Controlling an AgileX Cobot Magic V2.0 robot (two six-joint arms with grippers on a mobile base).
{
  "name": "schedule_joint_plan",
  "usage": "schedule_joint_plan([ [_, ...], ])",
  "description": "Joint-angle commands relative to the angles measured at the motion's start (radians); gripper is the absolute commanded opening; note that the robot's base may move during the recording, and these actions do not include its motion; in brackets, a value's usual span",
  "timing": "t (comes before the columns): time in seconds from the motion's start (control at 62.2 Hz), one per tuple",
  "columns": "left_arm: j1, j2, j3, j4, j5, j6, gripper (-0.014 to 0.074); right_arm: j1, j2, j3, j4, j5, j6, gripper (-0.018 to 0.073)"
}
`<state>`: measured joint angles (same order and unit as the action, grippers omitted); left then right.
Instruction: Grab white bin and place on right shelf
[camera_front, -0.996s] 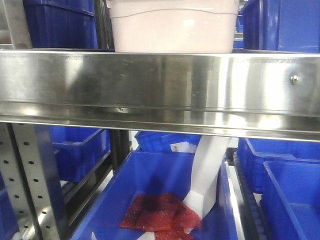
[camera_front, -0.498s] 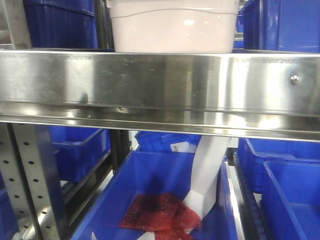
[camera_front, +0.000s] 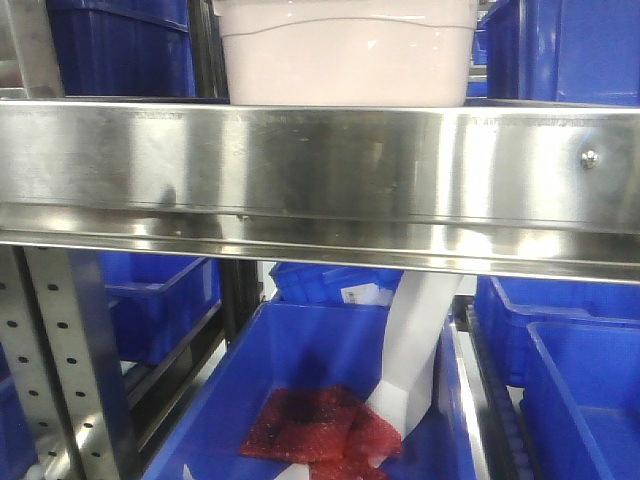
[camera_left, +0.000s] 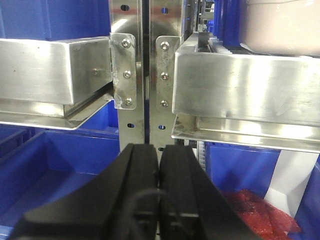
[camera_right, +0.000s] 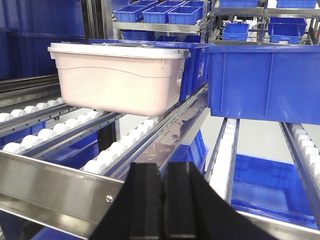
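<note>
Both grippers, left (camera_left: 159, 165) and right (camera_right: 162, 182), have their jaws pressed together on nothing. My worry: the bin (camera_right: 117, 77) rests on rollers (camera_right: 107, 156), so a nudge could send it rolling along the shelf (camera_front: 320, 170). It lies well beyond the right gripper, upper left of the right wrist view, and upper right of the left wrist view.

The white bin (camera_right: 117, 75) is moulded in smooth, glossy plastic; the right shelf (camera_front: 320, 175) is formed of shiny, reflective brushed steel.
</note>
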<state>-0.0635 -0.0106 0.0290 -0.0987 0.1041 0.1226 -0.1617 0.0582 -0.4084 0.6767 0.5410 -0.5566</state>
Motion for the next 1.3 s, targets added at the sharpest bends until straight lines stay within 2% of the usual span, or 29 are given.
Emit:
schedule_joint_plan([
  [0.0, -0.009, -0.012, -0.001, -0.010, -0.077, -0.007, -0.0117, -0.001, 0.014, -0.027, 0.028, -0.074, 0.001, 0.0070],
  [0.707, -0.009, -0.012, -0.001, -0.010, -0.077, -0.007, -0.0117, -0.001, 0.014, -0.027, 0.028, -0.074, 0.001, 0.0070],
  [0.9, -0.009, -0.012, -0.001, -0.010, -0.077, -0.007, -0.0117, -0.001, 0.020, 0.004, 0.008, -0.152, 0.004, 0.0070],
  [0.964, -0.009, -0.012, -0.001, -0.010, -0.077, -0.007, -0.0117, -0.001, 0.020, 0.013, -0.048, -0.167, 0.054, 0.0070],
  [1.012, -0.009, -0.012, -0.001, -0.010, -0.077, -0.007, -0.0117, -0.001, 0.020, 0.021, -0.128, -0.180, 0.123, 0.0070],
  [1.173, -0.009, -0.012, -0.001, -0.010, -0.077, -0.007, -0.0117, -0.001, 0.020, 0.072, -0.532, -0.268, 0.465, 0.0070],
  [1.221, -0.009, -0.012, -0.001, -0.010, -0.077, -0.007, -0.0117, 0.000, 0.020, 0.099, -0.601, -0.304, 0.547, 0.0070],
  [1.285, -0.009, -0.012, -0.001, -0.010, -0.077, -0.007, -0.0117, 0.003, 0.020, 0.148, -0.648, -0.373, 0.585, 0.0070],
])
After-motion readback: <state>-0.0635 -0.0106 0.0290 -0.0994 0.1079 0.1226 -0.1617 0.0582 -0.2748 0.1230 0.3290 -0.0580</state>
